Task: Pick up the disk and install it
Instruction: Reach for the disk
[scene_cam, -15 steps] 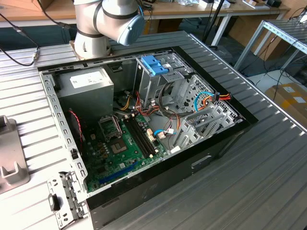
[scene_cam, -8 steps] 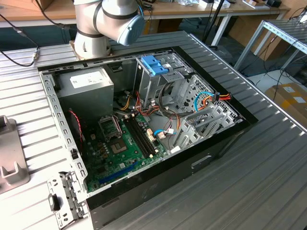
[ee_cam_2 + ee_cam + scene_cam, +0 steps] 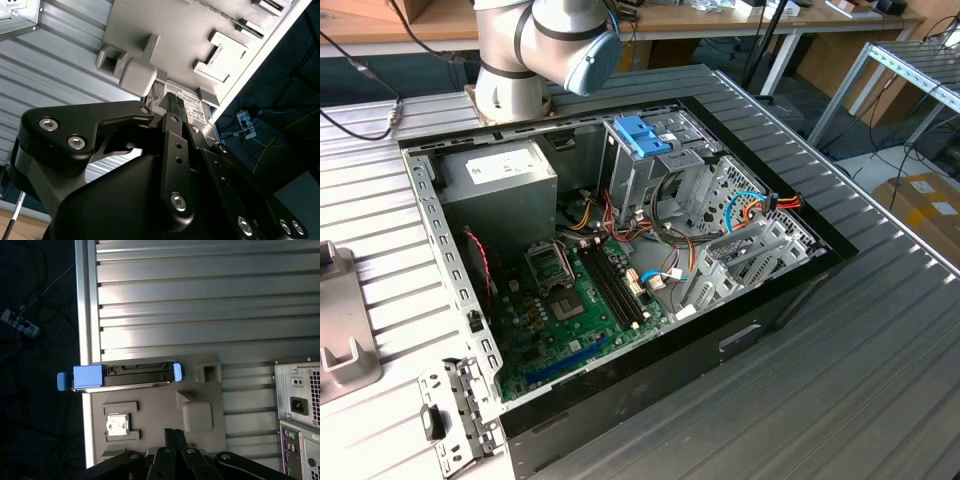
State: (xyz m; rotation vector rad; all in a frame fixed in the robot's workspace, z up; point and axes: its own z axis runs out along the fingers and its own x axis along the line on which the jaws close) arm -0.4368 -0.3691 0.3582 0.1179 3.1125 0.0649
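The disk [image 3: 132,376] stands on its long edge in a slot of a grey fixture plate [image 3: 160,415], with blue rails at both ends, close to the table's edge. In the second wrist view its white label [image 3: 195,111] shows just past my black fingers. My gripper [image 3: 174,432] hangs over the plate a short way from the disk, apart from it. The fingertips [image 3: 170,102] lie together, shut on nothing. The open computer case [image 3: 620,250] lies on its side on the ribbed metal table.
Inside the case a metal drive cage with a blue latch [image 3: 645,135] stands beside a grey power supply [image 3: 500,175], cables and the motherboard [image 3: 570,300]. A small chip [image 3: 117,426] sits in a fixture pocket. The table edge [image 3: 82,340] drops to the floor.
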